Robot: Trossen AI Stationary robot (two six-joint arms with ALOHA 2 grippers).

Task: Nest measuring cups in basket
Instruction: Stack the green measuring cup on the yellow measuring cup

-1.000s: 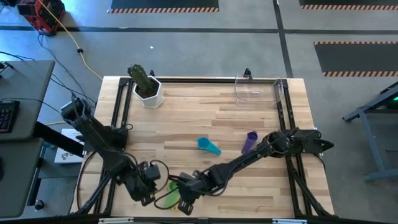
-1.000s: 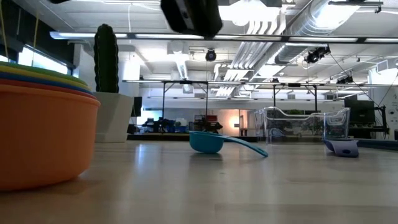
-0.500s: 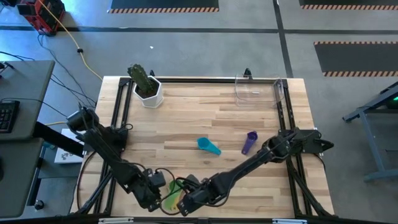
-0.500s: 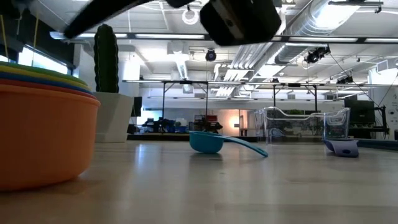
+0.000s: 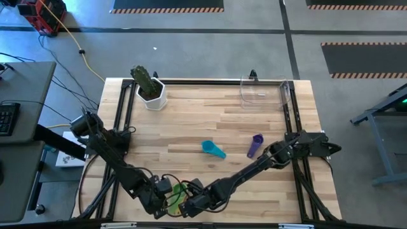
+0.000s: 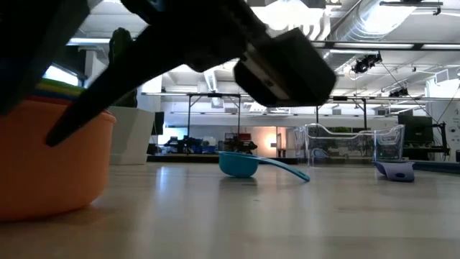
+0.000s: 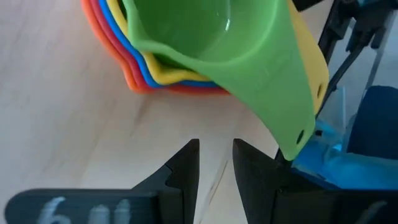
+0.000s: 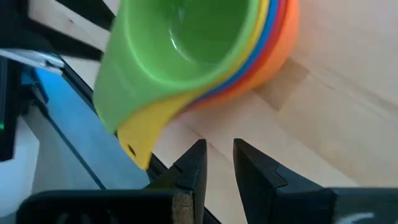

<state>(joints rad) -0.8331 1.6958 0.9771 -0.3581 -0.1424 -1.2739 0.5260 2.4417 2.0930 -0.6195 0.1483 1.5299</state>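
A nested stack of measuring cups [image 5: 175,198], green on top over yellow, blue, red and orange, stands on its orange base near the table's near edge. It also shows in the left wrist view [image 7: 205,43], the right wrist view [image 8: 205,50] and the low view [image 6: 43,165]. My left gripper [image 7: 215,163] is open and empty just left of the stack. My right gripper [image 8: 219,160] is partly open and empty just right of it. A teal cup [image 5: 213,149] and a purple cup [image 5: 254,145] lie on the table. The clear basket [image 5: 264,92] stands at the far right.
A white pot with a green plant [image 5: 149,89] stands at the far left corner. Black frame rails run along the table's left and right sides. Bare wood lies between the stack and the basket, apart from the teal and purple cups.
Both grippers have come down and drawn closer to the stack at the near edge, the left one moving toward the table's right. In the low view their dark arms now cover part of the stack. The stack and the loose cups have stayed in place.
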